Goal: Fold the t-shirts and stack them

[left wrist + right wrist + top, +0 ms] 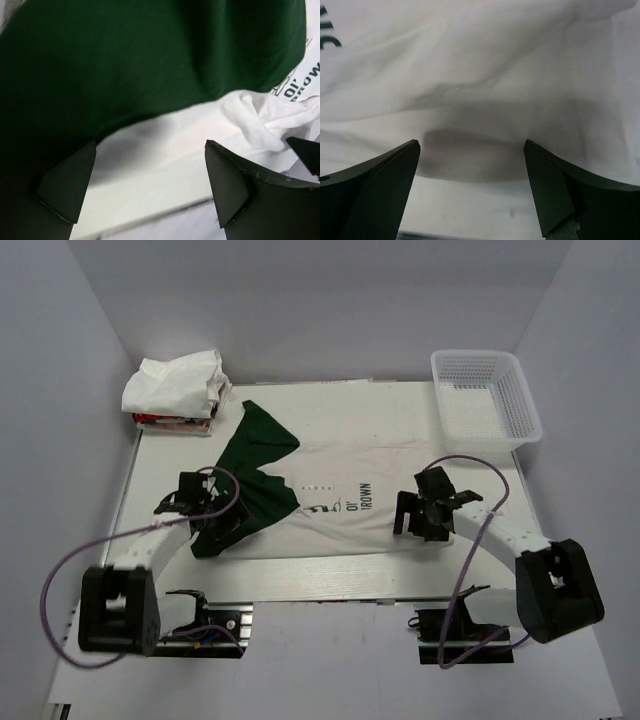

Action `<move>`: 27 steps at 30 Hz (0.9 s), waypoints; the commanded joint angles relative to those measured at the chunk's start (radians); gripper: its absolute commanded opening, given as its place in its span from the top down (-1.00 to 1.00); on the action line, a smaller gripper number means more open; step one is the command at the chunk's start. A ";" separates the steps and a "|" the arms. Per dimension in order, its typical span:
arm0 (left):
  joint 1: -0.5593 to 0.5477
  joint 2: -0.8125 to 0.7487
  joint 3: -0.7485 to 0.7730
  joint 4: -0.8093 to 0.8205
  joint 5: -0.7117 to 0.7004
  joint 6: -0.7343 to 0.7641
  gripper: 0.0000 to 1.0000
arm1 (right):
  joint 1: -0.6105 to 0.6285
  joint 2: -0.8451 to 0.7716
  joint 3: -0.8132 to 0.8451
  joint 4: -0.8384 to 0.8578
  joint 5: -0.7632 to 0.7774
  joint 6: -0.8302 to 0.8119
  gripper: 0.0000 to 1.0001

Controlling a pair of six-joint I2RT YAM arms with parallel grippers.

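A large off-white t-shirt (340, 495) with dark green parts (255, 440) and dark lettering (345, 502) lies spread across the table. My left gripper (205, 512) is open over its green near-left corner; the left wrist view shows green cloth (125, 65) and white cloth (250, 115) between the open fingers (227, 182). My right gripper (425, 515) is open over the shirt's near-right edge; white cloth (480, 75) fills the right wrist view. A stack of smaller folded white (175, 380) and red/pink (170, 422) shirts sits at the back left.
A white plastic mesh basket (485, 395) stands at the back right. White walls enclose the table on three sides. The table's near edge (330, 585) runs just below the shirt's hem.
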 commanded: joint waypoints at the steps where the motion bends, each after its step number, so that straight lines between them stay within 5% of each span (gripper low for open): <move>1: -0.001 -0.277 -0.055 -0.280 -0.042 -0.051 -1.00 | 0.094 -0.131 -0.003 -0.292 0.056 -0.019 -0.81; 5: -0.001 -0.535 0.043 -0.348 -0.226 -0.065 -1.00 | 0.205 -0.277 0.100 -0.249 0.014 -0.081 -0.81; 10: 0.011 -0.535 0.152 -0.325 -0.297 -0.085 -1.00 | 0.286 -0.169 0.181 0.188 -0.225 -0.128 -0.81; 18: 0.011 -0.480 0.137 -0.323 -0.271 -0.064 -1.00 | 0.431 0.411 0.668 0.323 -0.342 -0.242 -0.81; 27: 0.011 -0.480 0.137 -0.406 -0.299 0.001 -1.00 | 0.538 0.856 1.124 0.164 -0.284 -0.225 -0.81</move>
